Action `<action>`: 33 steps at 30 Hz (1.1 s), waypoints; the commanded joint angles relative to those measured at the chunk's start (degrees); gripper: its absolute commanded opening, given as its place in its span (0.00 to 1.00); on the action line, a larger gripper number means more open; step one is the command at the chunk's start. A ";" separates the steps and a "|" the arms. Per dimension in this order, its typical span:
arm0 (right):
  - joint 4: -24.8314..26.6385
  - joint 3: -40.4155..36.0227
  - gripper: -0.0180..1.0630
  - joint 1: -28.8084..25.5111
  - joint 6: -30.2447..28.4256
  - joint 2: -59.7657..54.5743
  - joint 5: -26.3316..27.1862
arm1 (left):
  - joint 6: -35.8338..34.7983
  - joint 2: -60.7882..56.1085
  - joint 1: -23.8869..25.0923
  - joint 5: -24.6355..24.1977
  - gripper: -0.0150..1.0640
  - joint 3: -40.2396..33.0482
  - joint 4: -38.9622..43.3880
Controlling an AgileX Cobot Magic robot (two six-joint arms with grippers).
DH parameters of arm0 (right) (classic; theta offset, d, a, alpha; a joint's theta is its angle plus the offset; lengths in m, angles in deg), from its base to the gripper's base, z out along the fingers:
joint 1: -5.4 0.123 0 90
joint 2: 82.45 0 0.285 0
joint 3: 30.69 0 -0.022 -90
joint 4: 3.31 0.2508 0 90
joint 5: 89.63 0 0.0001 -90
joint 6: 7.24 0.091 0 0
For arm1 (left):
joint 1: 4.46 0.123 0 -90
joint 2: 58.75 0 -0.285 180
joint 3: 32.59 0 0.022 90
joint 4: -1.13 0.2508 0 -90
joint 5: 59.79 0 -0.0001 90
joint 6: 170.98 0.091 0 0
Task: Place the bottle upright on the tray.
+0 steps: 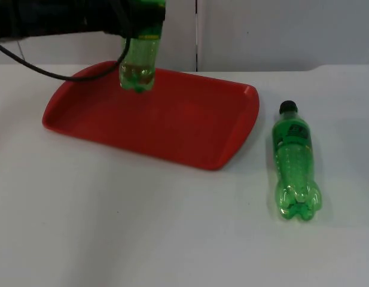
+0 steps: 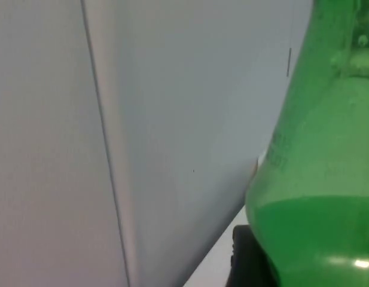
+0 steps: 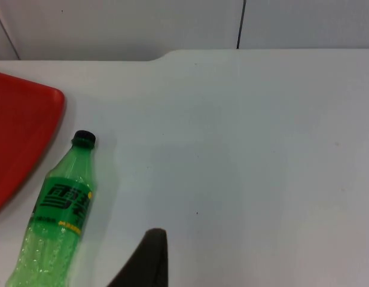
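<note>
A green bottle (image 1: 138, 60) hangs upright over the back left part of the red tray (image 1: 190, 128), and my left gripper (image 1: 142, 24) is shut on its upper part. I cannot tell whether its base touches the tray. In the left wrist view the same bottle (image 2: 319, 191) looms close beside a black fingertip (image 2: 247, 260). A second green bottle (image 1: 295, 160) with a black cap lies on its side on the table right of the tray, cap toward the wall. The right wrist view shows this lying bottle (image 3: 55, 218), with a right fingertip (image 3: 147, 263) beside it and apart from it.
The white table top (image 1: 142, 227) stretches in front of the tray and the lying bottle. The grey partition wall (image 1: 262, 30) closes off the back just behind the tray's far rim. The tray's edge (image 3: 20, 143) lies near the lying bottle's cap.
</note>
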 commanded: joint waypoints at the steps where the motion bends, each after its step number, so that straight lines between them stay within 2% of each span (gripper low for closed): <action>1: 0.14 0.11 0.99 -0.19 -0.32 0.17 -0.06 | 0.92 1.77 -0.12 -1.28 0.01 2.48 -0.91; 10: 0.14 0.11 0.99 -0.19 -0.32 0.17 -0.06 | 6.81 6.49 -0.12 -1.08 0.01 3.67 -0.91; 29: 0.14 0.11 0.99 -0.19 -0.32 0.17 -0.06 | 6.84 7.64 -0.12 -2.10 0.01 3.67 -0.91; 33: 0.14 0.11 0.99 -0.19 -0.32 0.17 -0.06 | 6.84 7.64 -0.12 -2.10 0.01 3.67 1.08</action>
